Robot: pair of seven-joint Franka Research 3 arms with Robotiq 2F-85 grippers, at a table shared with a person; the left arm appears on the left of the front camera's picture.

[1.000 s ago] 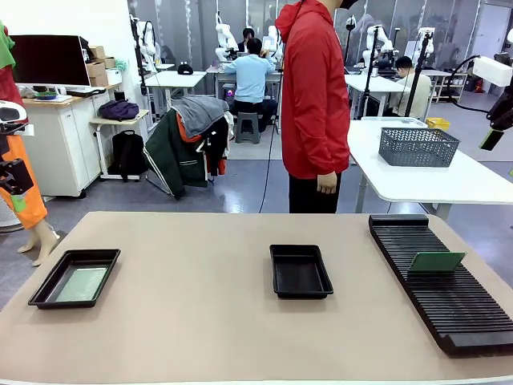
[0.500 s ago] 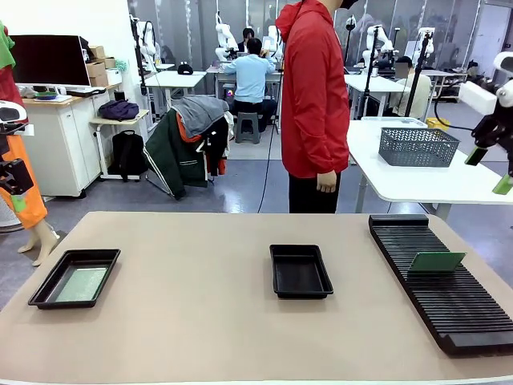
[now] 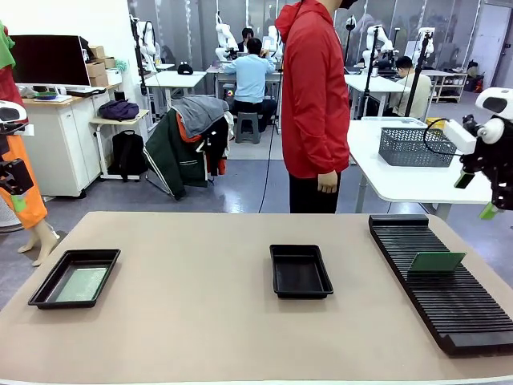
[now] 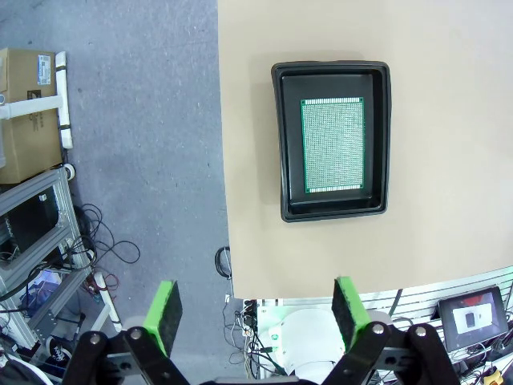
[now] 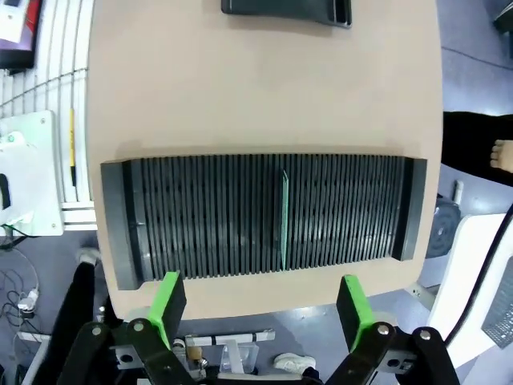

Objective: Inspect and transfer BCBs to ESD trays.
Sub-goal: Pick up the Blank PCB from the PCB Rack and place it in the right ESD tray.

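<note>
Table [image 3: 200, 321]: tan top, carrying one rack and two trays. A person in a red jacket [image 3: 313, 96] stands at the far side with arms down, apart from everything on the table.

Slotted rack [image 3: 461, 309]: long, black and ribbed, lying along the table's right side. In the right wrist view the rack [image 5: 200, 216] runs across the picture.

Left tray [image 3: 45, 287]: black, at the table's left edge. In the left wrist view the tray [image 4: 290, 144] sits just inside the table's edge.

Centre tray [image 3: 300, 271]: black, at mid-table, well apart from rack and left tray. Its floor is bare.

Right tool [image 3: 477, 195]: raised above the rack's far end at the picture's right edge. Jaws wide, nothing between the green pads. Its own camera shows the right tool [image 5: 260, 309] above the rack.

Left tool [image 4: 256, 309]: high above the table's edge, beside the left tray. Jaws wide, holding nothing.

Flat board [image 3: 81, 284]: lies on the left tray's floor, green and speckled [image 4: 333, 144], clear of the walls.

Upright board [image 3: 435, 261]: stands on edge in a rack slot, tilted; seen edge-on [image 5: 284, 216] near mid-rack.
</note>
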